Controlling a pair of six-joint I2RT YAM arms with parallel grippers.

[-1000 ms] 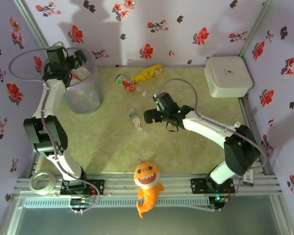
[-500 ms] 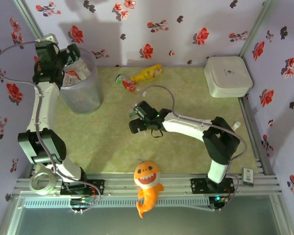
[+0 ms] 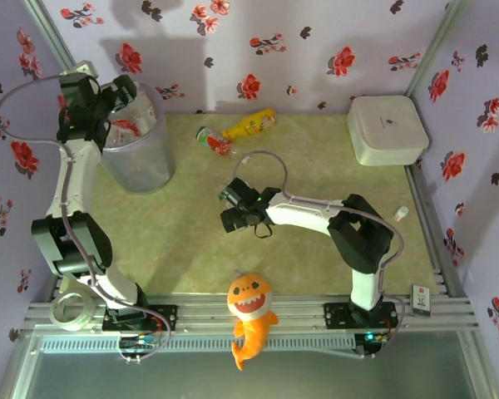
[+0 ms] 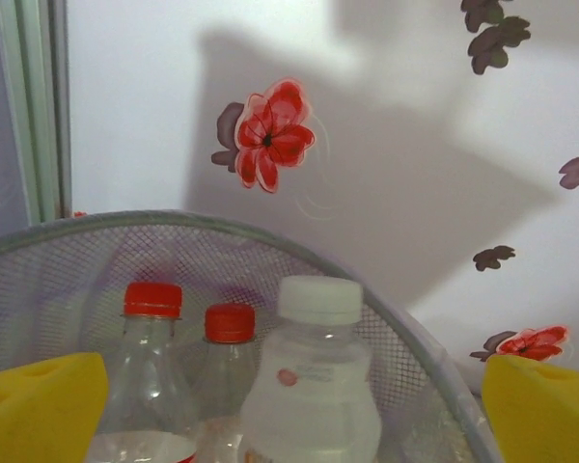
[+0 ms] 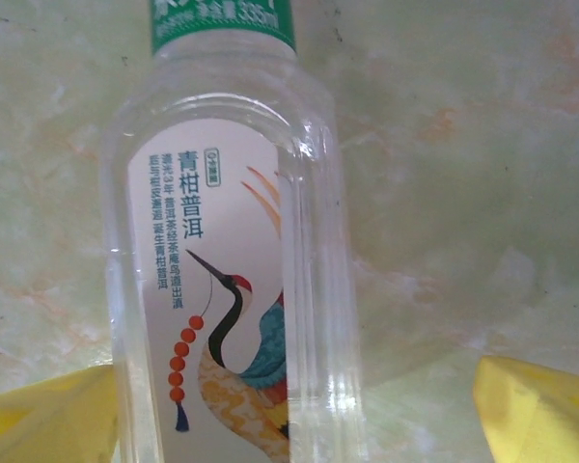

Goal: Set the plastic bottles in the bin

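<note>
Your right pincer (image 5: 294, 405) is released, with its yellow pads on either side of a clear crane-labelled bottle (image 5: 227, 241) lying on the desk (image 5: 463, 193). The right pad is clear of the bottle. Your left pincer (image 4: 289, 405) hangs released above the bin (image 4: 222, 227), which holds a white-capped bottle (image 4: 314, 386) beside two red-capped bottles (image 4: 152, 367). A yellow bottle (image 3: 249, 125) lies near the back wall.

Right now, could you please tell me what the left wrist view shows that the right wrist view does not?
Left wrist view: the bin's rim, holding two red-capped bottles and a white-capped bottle, with the floral wall behind. Right wrist view: a clear bottle with a crane label lying on the green mat. Both: yellow pads at the lower corners, set wide apart.
</note>
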